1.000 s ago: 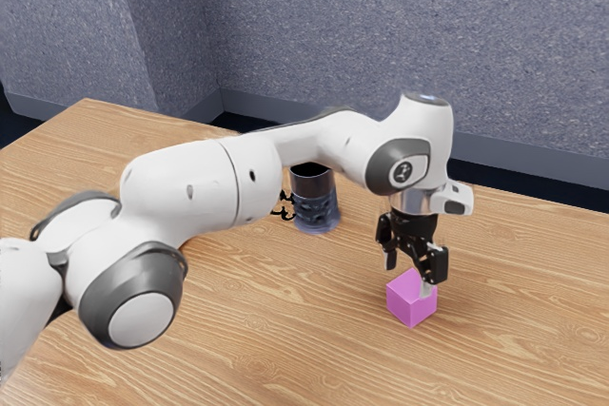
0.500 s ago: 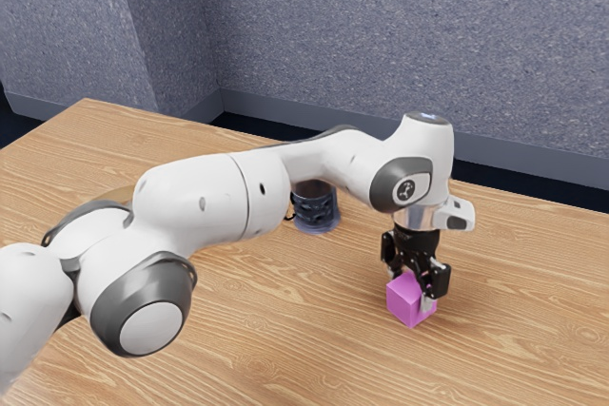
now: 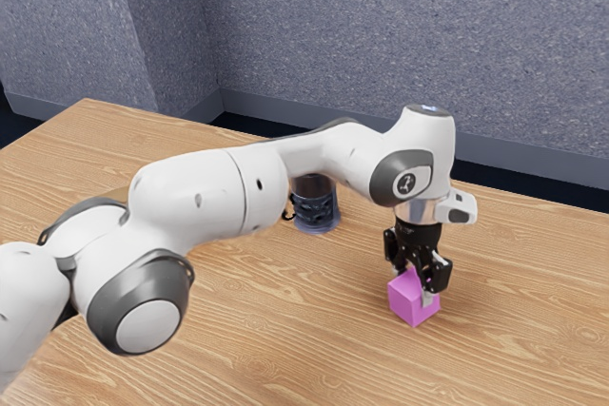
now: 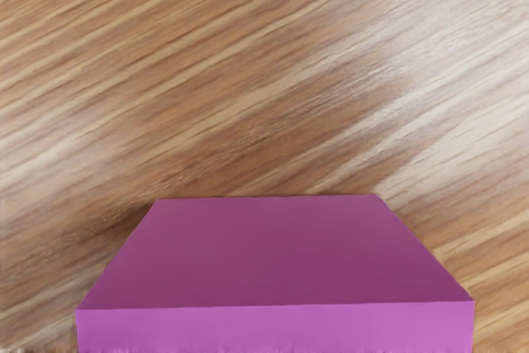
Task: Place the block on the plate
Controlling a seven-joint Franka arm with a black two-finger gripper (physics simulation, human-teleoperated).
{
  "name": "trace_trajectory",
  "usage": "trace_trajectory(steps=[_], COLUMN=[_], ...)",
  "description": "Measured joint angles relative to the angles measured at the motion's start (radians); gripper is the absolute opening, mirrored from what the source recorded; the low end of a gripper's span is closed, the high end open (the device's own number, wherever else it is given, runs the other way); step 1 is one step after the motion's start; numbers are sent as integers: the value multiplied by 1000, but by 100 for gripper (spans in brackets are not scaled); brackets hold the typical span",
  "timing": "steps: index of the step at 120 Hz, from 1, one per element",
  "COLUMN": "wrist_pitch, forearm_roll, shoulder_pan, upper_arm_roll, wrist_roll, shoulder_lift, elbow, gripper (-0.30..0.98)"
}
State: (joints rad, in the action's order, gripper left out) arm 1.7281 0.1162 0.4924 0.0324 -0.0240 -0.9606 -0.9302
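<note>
Since the earlier frame, the gripper (image 3: 414, 286) has risen slightly, and the block (image 3: 407, 306) has shifted a touch with it toward the exterior view's right. In the exterior view the fingers stand on two opposite sides of the block, so I judge that the gripper is grasping it. It is over the right, near part of the table (image 3: 285, 330), upright, and at most barely off the wood. The mug (image 3: 314, 206) stands farther back and to the left of it, well apart. At the far left a tan curved edge (image 3: 118, 194) shows behind the arm (image 3: 205, 199); it may be the plate, but I cannot tell. As I judge it, the grasp is done; the lift is only beginning, and the carry, lowering and release are left. The block is not on any plate. The path to that tan edge would need enough height to pass the mug.

In the wrist view the block is close under the hand, its top face level and its edges straight, with bare wood beyond it.
</note>
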Motion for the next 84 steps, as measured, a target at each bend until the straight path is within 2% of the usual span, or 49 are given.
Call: trace_trajectory(steps=[13,49,84], wrist_pitch=[-4,-8,-3], forearm_roll=[-3,-11,-23], shoulder_pan=[1,-15,-121], upper_arm_roll=[16,77,94], wrist_roll=[2,5,6], shoulder_lift=[43,220,316], elbow=[-11,-182,-289], gripper=[29,22,18])
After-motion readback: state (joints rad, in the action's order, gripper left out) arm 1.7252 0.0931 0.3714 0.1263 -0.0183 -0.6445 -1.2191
